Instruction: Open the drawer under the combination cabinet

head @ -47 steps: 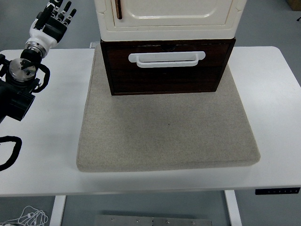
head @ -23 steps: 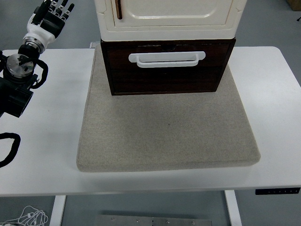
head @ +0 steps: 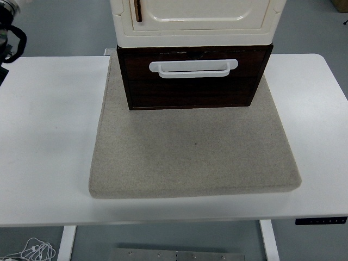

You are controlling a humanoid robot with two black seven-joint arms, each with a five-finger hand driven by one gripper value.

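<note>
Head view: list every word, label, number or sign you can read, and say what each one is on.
No readable text anywhere.
Control panel on the table's front edge: small pale marks, too small to read.
Cream cabinet, dark drawer, its white handle and the grey mat: no print visible.

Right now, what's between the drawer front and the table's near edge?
Head view: only the grey mat, then a bare strip of white table. Nothing sits before the drawer.

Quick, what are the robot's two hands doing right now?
Left hand: out of the picture; only a bit of the left arm shows at the top-left corner.
Right hand: not in the picture.
</note>
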